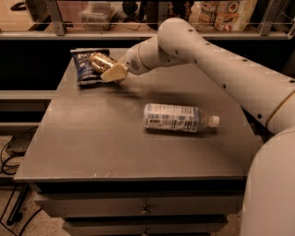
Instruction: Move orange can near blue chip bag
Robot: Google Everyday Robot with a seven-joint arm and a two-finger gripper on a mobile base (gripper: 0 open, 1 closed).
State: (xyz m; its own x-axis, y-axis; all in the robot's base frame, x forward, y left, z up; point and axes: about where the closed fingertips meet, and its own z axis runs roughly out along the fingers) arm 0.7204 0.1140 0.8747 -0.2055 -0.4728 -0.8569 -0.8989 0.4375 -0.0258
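Note:
The orange can (100,62) is golden-brown and tilted, at my gripper (109,71) at the far left of the table. The gripper is opening at the can, just over the right edge of the blue chip bag (85,66). The bag is dark blue with white lettering and lies flat at the table's back left corner. My white arm (207,60) reaches in from the right.
A clear plastic bottle (177,118) with a white label lies on its side at the middle right of the grey table (92,143). A shelf with goods (221,11) runs behind the table. Cables (11,152) lie on the floor at left.

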